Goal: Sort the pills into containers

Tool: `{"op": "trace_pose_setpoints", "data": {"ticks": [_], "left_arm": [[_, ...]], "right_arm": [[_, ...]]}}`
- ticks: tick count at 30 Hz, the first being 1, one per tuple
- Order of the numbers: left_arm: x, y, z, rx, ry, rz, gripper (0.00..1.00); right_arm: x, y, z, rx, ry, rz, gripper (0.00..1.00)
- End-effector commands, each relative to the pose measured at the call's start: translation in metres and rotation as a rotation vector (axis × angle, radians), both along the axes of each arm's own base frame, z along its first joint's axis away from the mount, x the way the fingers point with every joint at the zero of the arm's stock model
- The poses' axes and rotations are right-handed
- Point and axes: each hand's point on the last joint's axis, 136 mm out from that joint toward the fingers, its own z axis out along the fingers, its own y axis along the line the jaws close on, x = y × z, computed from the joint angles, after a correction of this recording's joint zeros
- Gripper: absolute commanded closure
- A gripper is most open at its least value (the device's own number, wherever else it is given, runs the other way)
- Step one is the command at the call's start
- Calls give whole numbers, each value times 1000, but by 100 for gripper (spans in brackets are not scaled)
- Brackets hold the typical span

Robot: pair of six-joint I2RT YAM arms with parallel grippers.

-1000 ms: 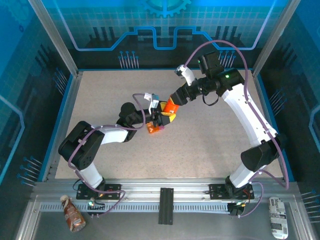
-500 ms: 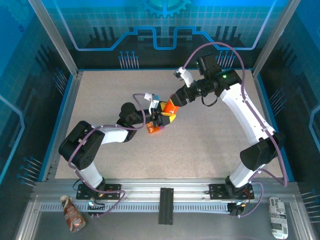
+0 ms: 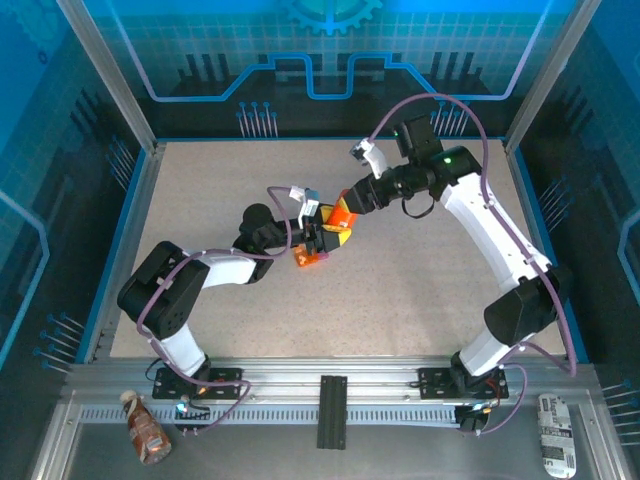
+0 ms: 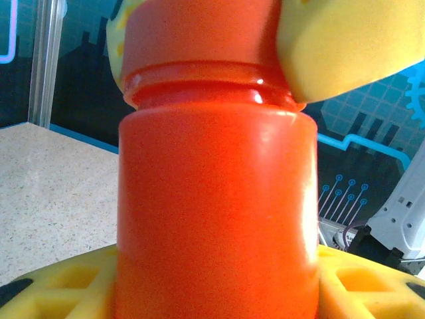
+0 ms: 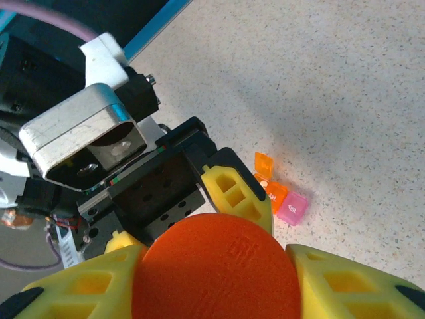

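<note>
An orange bottle point(image 3: 342, 215) hangs over the table's middle, between both arms. My left gripper point(image 3: 326, 238) is shut on its body point(image 4: 212, 212), with yellow fingers point(image 4: 60, 279) at either side. My right gripper point(image 3: 350, 203) comes from the right and is shut on the bottle's orange cap point(image 5: 216, 269); its yellow fingers point(image 5: 345, 282) press both sides of it. The containers point(image 5: 275, 194) lie on the table below. They are a short row of orange compartments with a pink end, one lid up, and a small white speck shows inside. Any pills in the bottle are hidden.
The containers point(image 3: 308, 258) sit just under the left gripper. The speckled table point(image 3: 420, 290) is walled by blue panels and metal posts point(image 3: 150, 150). Purple cables loop over the right arm point(image 3: 490, 230). Free room lies to the right and at the front.
My right gripper's jaws have drawn in onto the cap and its wrist has dipped slightly. The left arm and the bottle have stayed put.
</note>
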Motion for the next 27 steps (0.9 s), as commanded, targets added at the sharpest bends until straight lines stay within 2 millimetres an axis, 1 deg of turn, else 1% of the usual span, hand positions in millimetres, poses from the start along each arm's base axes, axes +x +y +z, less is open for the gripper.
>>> {"op": "trace_pose_setpoints", "data": {"ticks": [1,4,7,10,12,15,17,18,21,22,23,25,27], "left_arm": [[9,5,45,-80,-174,77,100],[14,7,47,-78,-205,135,100],[17,8,47,-69,-238,200,100],[21,9,48,-68,-259,252,100],[22,9,47,-66,-262,269,100],[24,7,45,-64,-260,270,100],[25,7,43,-60,-255,272,100],[25,7,43,-58,-255,275,100],[27,6,38,-40,-245,275,100],[27,6,37,-37,-243,275,100],[27,6,36,-33,-244,271,100],[25,5,34,-29,-240,258,100],[23,4,33,-25,-237,238,100]], "right_arm": [[3,0,-21,-5,106,-134,60],[9,3,-34,-10,129,-258,61],[13,8,-42,15,159,-377,61],[13,18,-44,61,172,-425,61],[13,25,-43,81,176,-425,61],[14,28,-39,87,167,-411,59],[16,25,-33,84,149,-405,55],[17,23,-28,91,138,-400,51],[20,11,-5,134,92,-379,33],[19,4,4,144,65,-375,26],[18,0,13,149,43,-363,22],[12,-11,28,150,-3,-326,17],[5,-20,39,148,-35,-294,14]]}}
